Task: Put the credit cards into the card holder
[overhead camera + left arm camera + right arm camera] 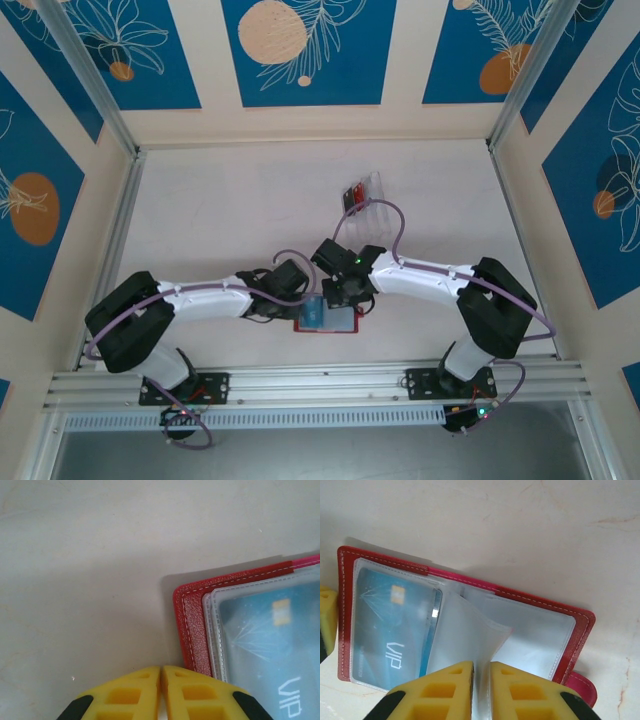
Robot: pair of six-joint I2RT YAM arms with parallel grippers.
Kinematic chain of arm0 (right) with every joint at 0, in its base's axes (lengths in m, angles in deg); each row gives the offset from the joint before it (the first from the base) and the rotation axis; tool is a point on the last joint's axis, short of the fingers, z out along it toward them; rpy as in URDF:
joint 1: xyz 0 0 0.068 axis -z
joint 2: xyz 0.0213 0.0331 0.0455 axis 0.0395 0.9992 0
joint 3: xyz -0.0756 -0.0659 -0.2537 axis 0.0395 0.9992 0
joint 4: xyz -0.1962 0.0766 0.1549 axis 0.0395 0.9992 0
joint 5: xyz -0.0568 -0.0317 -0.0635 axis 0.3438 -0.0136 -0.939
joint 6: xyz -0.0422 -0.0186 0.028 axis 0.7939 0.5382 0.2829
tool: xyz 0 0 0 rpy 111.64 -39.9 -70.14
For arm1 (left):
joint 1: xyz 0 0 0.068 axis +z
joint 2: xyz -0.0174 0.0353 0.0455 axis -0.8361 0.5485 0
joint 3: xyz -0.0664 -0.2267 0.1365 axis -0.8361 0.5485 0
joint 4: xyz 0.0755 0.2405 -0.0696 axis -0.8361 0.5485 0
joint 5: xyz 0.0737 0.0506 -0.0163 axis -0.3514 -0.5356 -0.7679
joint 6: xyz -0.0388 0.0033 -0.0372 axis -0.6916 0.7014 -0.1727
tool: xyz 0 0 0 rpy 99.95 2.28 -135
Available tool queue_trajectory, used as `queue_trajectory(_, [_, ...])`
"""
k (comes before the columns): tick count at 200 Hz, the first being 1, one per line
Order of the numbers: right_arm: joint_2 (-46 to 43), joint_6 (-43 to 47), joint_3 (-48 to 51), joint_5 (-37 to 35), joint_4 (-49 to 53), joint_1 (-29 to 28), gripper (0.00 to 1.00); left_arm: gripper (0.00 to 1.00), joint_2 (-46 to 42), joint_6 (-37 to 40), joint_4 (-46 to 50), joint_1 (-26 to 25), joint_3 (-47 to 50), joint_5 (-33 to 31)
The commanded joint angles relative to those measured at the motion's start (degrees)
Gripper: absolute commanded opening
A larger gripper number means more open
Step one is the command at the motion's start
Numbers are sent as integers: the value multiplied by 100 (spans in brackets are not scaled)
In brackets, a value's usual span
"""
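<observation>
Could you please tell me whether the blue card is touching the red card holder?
Touching. The right wrist view shows the blue card tucked inside a clear sleeve of the open card holder, lying flat under the plastic.

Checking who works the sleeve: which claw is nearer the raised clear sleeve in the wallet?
Right. The right claw is at the lower edge of the sleeve; the left claw is off at the far edge of the wallet.
</observation>
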Motion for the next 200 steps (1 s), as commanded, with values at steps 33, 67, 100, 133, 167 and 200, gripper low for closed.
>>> queue_trajectory(33, [99, -104, -76, -132, 351, 1, 26, 11, 546, -103, -1429, -282, -1, 816])
queue_trajectory(67, [-9, -105, -25, -56, 281, -9, 28, 11, 590, -103, -1448, -282, -10, 833])
queue_trajectory(100, [38, -114, -96, -142, 403, -41, 32, 10, 624, -120, -1490, -282, 7, 858])
queue_trajectory(133, [-147, -46, 103, 265, -36, -15, 39, 10, 627, -118, -1513, -282, 21, 869])
queue_trajectory(167, [-437, -78, 290, 649, -384, 114, 39, 11, 576, -112, -1492, -282, 34, 860])
queue_trajectory(200, [-942, -515, 584, 21, -117, 309, 41, 11, 534, -103, -1476, -283, 52, 834])
